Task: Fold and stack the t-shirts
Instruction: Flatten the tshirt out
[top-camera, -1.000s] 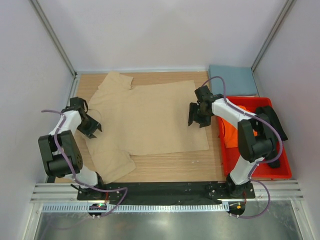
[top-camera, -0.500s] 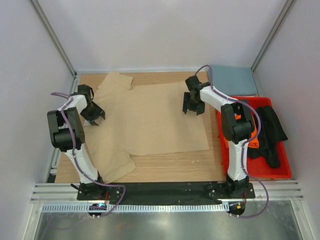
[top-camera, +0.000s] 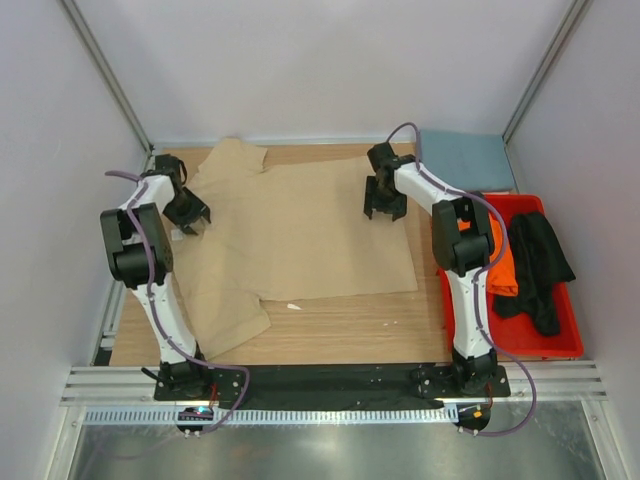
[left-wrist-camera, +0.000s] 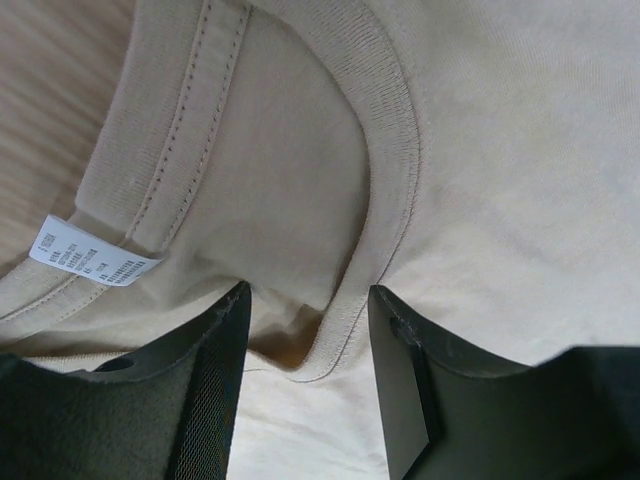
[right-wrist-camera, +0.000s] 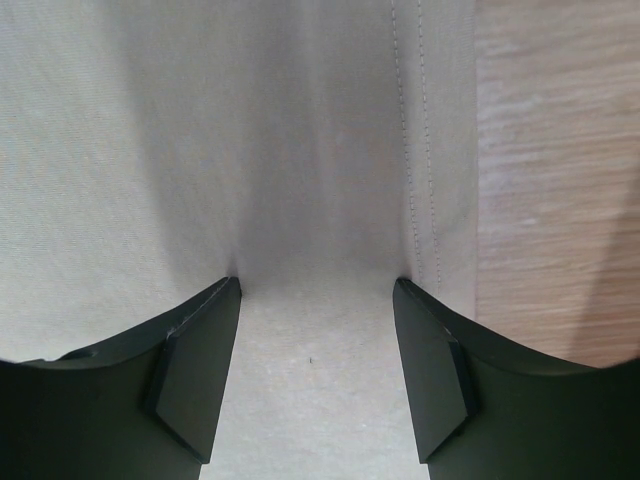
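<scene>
Reading the overhead view as a clock face with 12 at the far wall, you have the tan t-shirt (top-camera: 300, 240) spread flat over the middle of the wooden counter (top-camera: 350, 335). Its neck points to 9 o'clock and its hem to 3 o'clock. One sleeve reaches toward 11 and the other lies crumpled near 7.

Your left gripper (top-camera: 190, 215) sits at 10 o'clock over the neck. In its wrist view the fingers (left-wrist-camera: 215, 400) stand apart, one on each side of the ribbed collar (left-wrist-camera: 395, 110), where the cloth puckers a little. You cannot tell whether they touch the cloth. A white label (left-wrist-camera: 95, 262) shows inside the neck, its print too small to read.

Your right gripper (top-camera: 384, 210) sits at 1 o'clock, at the hem end. Its fingers (right-wrist-camera: 195, 370) are also spread, set down on the cloth just beside the stitched hem (right-wrist-camera: 420, 150), with bare wood at the view's right edge. Both wrist views show the cloth past the fingertips.

The blue-grey t-shirt (top-camera: 470, 160) lies flat in the corner at 1 o'clock, partly behind the right arm. The red bin (top-camera: 560, 345) at 3 to 4 o'clock holds the orange t-shirt (top-camera: 505, 270), mostly hidden by the arm, and the black t-shirt (top-camera: 535, 265), which lies bunched, its shape hard to make out
</scene>
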